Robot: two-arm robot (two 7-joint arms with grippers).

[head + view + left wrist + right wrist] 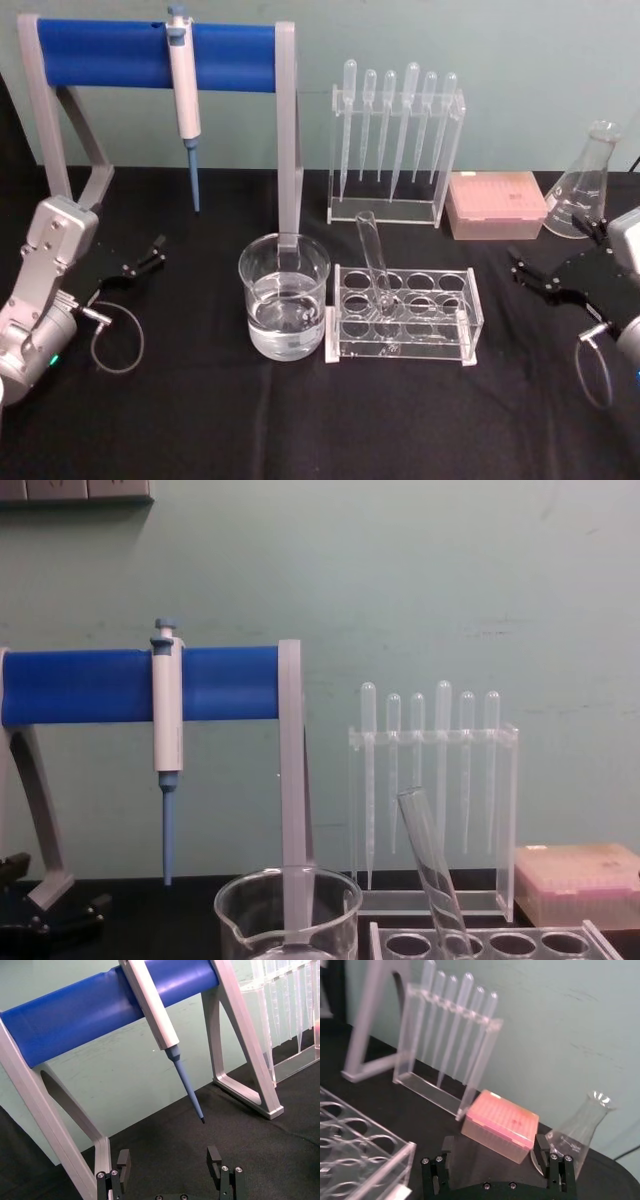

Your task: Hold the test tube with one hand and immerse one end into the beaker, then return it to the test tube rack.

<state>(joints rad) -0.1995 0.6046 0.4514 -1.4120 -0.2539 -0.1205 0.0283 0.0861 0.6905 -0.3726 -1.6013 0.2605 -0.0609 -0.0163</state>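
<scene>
The test tube (374, 262) leans tilted in a hole of the clear rack (402, 314), open rim up; it also rises from the rack in the chest view (432, 876). Just left of the rack stands the beaker (284, 298), holding clear liquid, with its rim low in the chest view (288, 908). My left gripper (157, 252) rests open on the black table at the left, well apart from the beaker, its fingers wide in the left wrist view (169, 1160). My right gripper (520, 272) sits open at the right, off the rack's end, empty in its wrist view (494, 1147).
A white-and-blue pipettor (184, 95) hangs on a blue-barred stand (110, 53) at the back left. Behind the rack is a stand of plastic pipettes (395, 140). A pink tip box (495, 204) and a glass flask (585, 182) stand at the back right.
</scene>
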